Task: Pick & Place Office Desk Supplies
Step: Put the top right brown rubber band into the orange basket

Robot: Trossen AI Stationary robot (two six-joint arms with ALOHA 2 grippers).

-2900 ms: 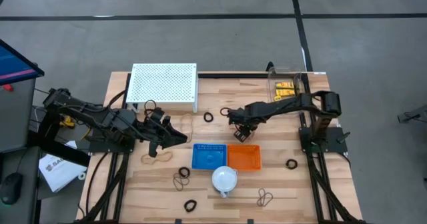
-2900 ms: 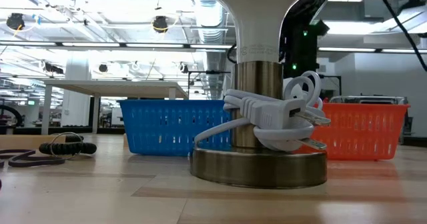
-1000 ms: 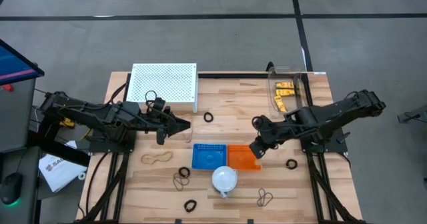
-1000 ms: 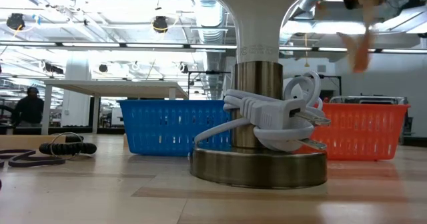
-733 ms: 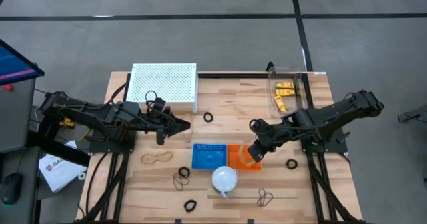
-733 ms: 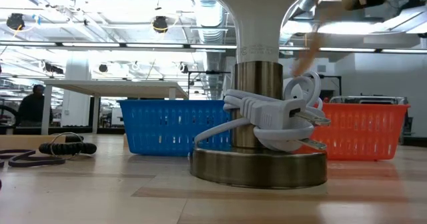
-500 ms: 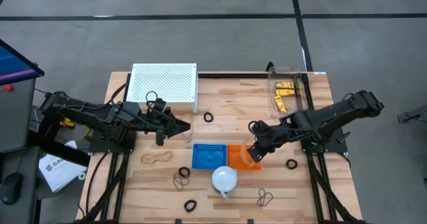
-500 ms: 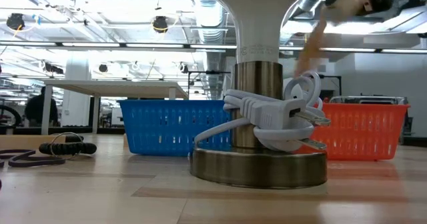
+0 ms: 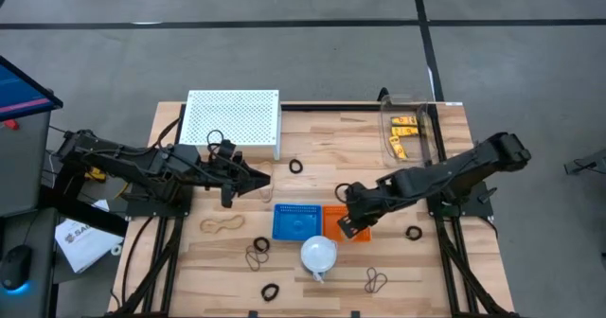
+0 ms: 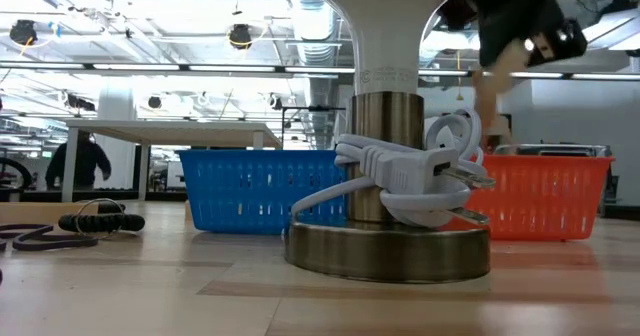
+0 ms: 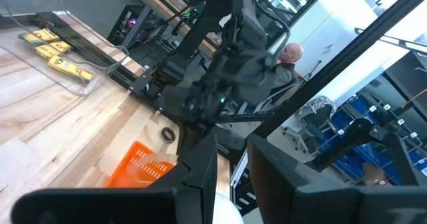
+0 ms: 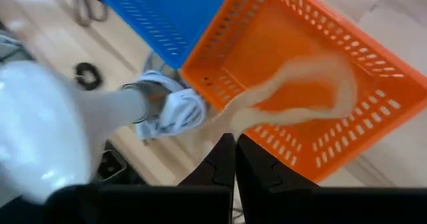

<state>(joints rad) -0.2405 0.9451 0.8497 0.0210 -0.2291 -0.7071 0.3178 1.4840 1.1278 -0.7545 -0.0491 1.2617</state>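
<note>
Dangling rubber band (image 12: 303, 91) over, seemingly, orange basket (image 12: 373, 111)

lamp (image 10: 400, 126): upper part cut off by the low view's top edge; its white dome (image 9: 319, 254) hides the base from above.
orange basket (image 10: 545, 191): one end hidden behind the lamp in the low view.
rubber band (image 12: 300, 97): smeared by blur in the right wrist view; a faint tan streak in the low view.
right pincer (image 9: 351, 225): in the low view a dark blurred mass, cut by the top edge.
left pincer (image 11: 230, 167): fingers' bases run off the left wrist view's bottom edge; whether anything sits between them cannot be told.
person (image 10: 78, 166): far off, too small to make out.
yellow clips (image 9: 404, 133): too small to count.
</note>
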